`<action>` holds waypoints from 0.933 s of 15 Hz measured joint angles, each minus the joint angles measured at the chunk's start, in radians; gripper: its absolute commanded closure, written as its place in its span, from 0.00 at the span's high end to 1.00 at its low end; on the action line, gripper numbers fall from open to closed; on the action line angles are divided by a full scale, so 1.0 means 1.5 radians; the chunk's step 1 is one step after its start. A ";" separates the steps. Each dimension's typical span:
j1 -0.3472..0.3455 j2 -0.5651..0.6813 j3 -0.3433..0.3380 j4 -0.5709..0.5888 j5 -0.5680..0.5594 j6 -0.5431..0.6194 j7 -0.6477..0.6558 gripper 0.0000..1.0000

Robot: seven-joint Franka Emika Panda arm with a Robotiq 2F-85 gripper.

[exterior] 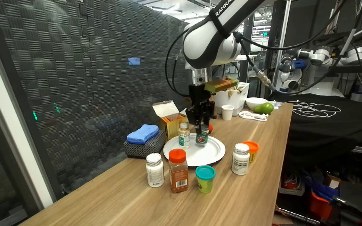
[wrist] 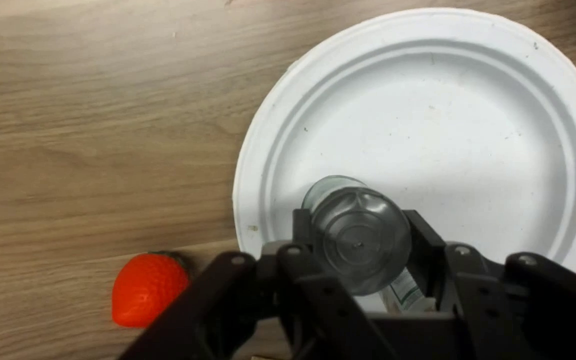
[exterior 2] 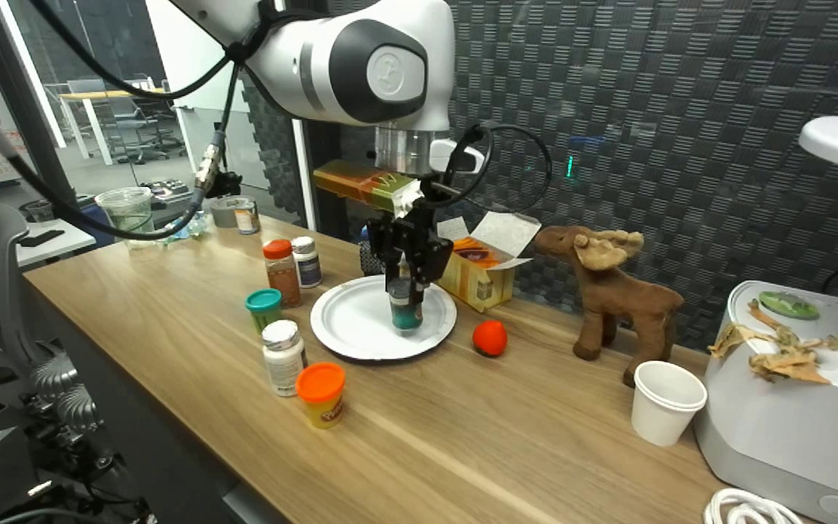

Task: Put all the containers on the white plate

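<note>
1. The wooden counter (exterior: 240, 197) stretches from near to far in an exterior view.
2. The robot arm (exterior: 198, 47) hangs over the far part of it, its last section pointing straight down.
3. The white plate (exterior: 201, 157) lies flat on the counter, below the arm.
4. A carton (exterior: 172, 129) with raised flaps and orange packets (exterior: 170, 118) inside stands just beyond the plate, on the far left in that view.
5. A dark patterned box (exterior: 137, 149) sits left of the plate and carries a blue sponge (exterior: 142, 134).
6. The end effector (wrist: 361, 232) is narrowed onto the upper part of a green jar (exterior: 201, 139) and holds it over the far half of the plate; whether the jar's base touches the plate cannot be told.
7. A red-capped shaker (exterior: 178, 175) stands upright on the counter, on the near side of the plate.
8. A labelled bottle (exterior: 184, 139) with a pale cap stands upright on the plate, left of the green jar.
9. The left white bottle (exterior: 155, 172) stands just left of the shaker; the right white bottle (exterior: 240, 160) stands on the counter off the plate's near right.
10. A green tub (exterior: 205, 182) with a teal lid stands just right of the shaker; a yellow tub (exterior: 252, 150) with an orange lid stands just beyond the right white bottle.
11. A red strawberry (exterior 2: 490, 337) rests right of the plate in an exterior view, apart from it.
</note>
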 measured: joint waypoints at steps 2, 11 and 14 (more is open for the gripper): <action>-0.004 0.011 0.002 0.011 0.008 0.003 -0.011 0.23; -0.013 0.044 0.006 0.053 0.024 0.004 -0.041 0.83; -0.016 0.046 0.006 0.054 0.024 0.004 -0.049 1.00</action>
